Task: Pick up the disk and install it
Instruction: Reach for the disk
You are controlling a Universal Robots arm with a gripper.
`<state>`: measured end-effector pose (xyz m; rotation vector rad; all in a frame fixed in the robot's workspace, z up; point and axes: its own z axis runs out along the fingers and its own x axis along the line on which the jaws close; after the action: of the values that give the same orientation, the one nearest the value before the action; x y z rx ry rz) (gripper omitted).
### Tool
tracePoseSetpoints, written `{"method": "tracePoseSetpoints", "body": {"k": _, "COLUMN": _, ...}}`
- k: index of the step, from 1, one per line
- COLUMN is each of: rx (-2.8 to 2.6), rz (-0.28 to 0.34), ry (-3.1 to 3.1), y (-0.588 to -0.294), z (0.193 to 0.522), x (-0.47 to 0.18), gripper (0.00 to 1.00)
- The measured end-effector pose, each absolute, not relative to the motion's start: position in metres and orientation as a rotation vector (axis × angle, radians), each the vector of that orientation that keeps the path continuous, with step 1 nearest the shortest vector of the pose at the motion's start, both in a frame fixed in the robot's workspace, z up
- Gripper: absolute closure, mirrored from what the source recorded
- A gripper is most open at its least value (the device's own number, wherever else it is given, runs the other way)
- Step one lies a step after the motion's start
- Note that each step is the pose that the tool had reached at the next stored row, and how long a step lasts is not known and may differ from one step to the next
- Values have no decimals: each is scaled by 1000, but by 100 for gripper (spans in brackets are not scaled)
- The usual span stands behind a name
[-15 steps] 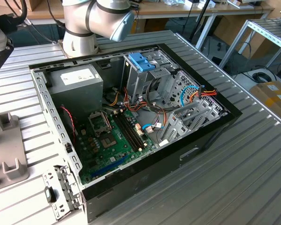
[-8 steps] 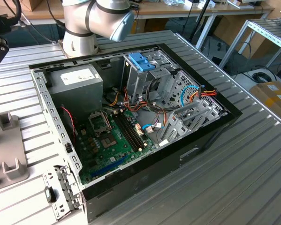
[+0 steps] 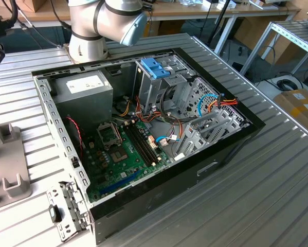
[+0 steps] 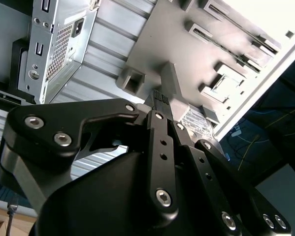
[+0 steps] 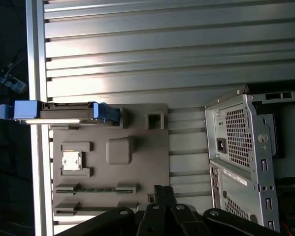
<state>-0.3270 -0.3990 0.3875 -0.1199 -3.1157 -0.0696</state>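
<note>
The tool is held closed and empty, well apart from the disk. The disk is probably best gripped squarely.

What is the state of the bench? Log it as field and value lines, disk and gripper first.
disk: standing on edge in a blue carrier, at one edge of the grey tray
gripper: shut, holding nothing, by the tray, apart from the disk
computer case: open, on the ribbed table
task: disk not yet picked up
</note>
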Motion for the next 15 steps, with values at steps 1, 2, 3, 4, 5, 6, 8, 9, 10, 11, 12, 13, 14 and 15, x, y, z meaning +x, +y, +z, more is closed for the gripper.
{"method": "tracePoseSetpoints", "body": {"k": 1, "rx": -120, "rz": -70, "ry": -3116, "y": -399, "z": 387, "x": -328, "gripper": 90}}
{"method": "tracePoseSetpoints", "body": {"k": 2, "rx": -120, "rz": -70, "ry": -3116, "y": -399, "z": 387, "x": -328, "gripper": 90}}
{"method": "tracePoseSetpoints", "body": {"k": 3, "rx": -120, "rz": -70, "ry": -3116, "y": -399, "z": 387, "x": -329, "gripper": 90}}
{"method": "tracePoseSetpoints", "body": {"k": 4, "rx": -120, "rz": -70, "ry": -3116, "y": -399, "z": 387, "x": -330, "gripper": 90}}
{"method": "tracePoseSetpoints", "body": {"k": 5, "rx": -120, "rz": -70, "ry": -3116, "y": -399, "z": 387, "x": -330, "gripper": 90}}
{"method": "tracePoseSetpoints", "body": {"k": 6, "rx": -120, "rz": -70, "ry": -3116, "y": -399, "z": 387, "x": -331, "gripper": 90}}
{"method": "tracePoseSetpoints", "body": {"k": 8, "rx": -120, "rz": -70, "ry": -3116, "y": -399, "z": 387, "x": -333, "gripper": 90}}
{"method": "tracePoseSetpoints", "body": {"k": 9, "rx": -120, "rz": -70, "ry": -3116, "y": -399, "z": 387, "x": -334, "gripper": 90}}
{"method": "tracePoseSetpoints", "body": {"k": 10, "rx": -120, "rz": -70, "ry": -3116, "y": -399, "z": 387, "x": -334, "gripper": 90}}
{"method": "tracePoseSetpoints", "body": {"k": 11, "rx": -120, "rz": -70, "ry": -3116, "y": -399, "z": 387, "x": -335, "gripper": 90}}
{"method": "tracePoseSetpoints", "body": {"k": 12, "rx": -120, "rz": -70, "ry": -3116, "y": -399, "z": 387, "x": -336, "gripper": 90}}
{"method": "tracePoseSetpoints", "body": {"k": 13, "rx": -120, "rz": -70, "ry": -3116, "y": -399, "z": 387, "x": -336, "gripper": 90}}
{"method": "tracePoseSetpoints", "body": {"k": 14, "rx": -120, "rz": -70, "ry": -3116, "y": -399, "z": 387, "x": -337, "gripper": 90}}
{"method": "tracePoseSetpoints", "body": {"k": 15, "rx": -120, "rz": -70, "ry": -3116, "y": -399, "z": 387, "x": -338, "gripper": 90}}
